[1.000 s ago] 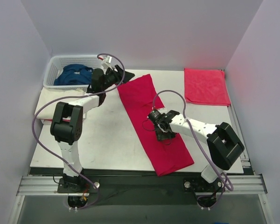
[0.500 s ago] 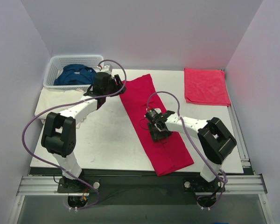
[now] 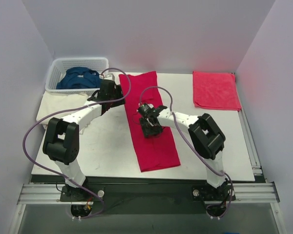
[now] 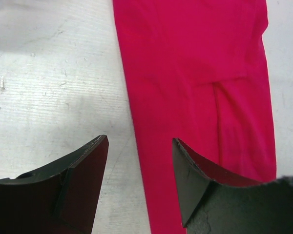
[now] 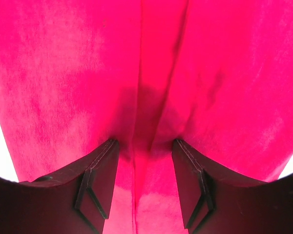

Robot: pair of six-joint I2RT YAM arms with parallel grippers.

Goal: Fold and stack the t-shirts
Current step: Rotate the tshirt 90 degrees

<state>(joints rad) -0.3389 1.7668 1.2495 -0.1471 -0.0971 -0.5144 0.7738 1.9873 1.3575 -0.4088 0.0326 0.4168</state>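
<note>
DESK: What lies at the centre of the table (image 3: pixel 102 146)?

PHOTO: A crimson red t-shirt (image 3: pixel 156 146), folded into a long narrow strip. It runs from the far middle of the table toward the near edge, drifting right as it comes near. Both arms are working at it.

DESK: And the tools?

PHOTO: The right gripper (image 5: pixel 144 142) bears down on the middle of the strip with its jaws spread. A ridge of cloth is puckered up between its fingers but, from the wrist view, not nipped. My reading is that it pins the cloth so the strip lies straight. The left gripper (image 4: pixel 139 141) hovers at the strip's far left edge, jaws spread too. One finger is over bare table and the other over red cloth, placed, it seems, to take that edge for the next fold.

DESK: The other shirts?

PHOTO: A dark blue t-shirt (image 3: pixel 78 78) lies crumpled in the white lattice basket (image 3: pixel 56 73) at the far left corner. A cream-white t-shirt (image 3: pixel 51 105) is spread on the near side of the basket, partly under the left arm. A folded coral-red cloth (image 3: pixel 215 90) sits flat at the far right, well apart, probably where the stack begins.

DESK: How far along?

PHOTO: By this view, one piece is done, one is halfway and two are waiting. The strip has yet to be folded end to end.
</note>
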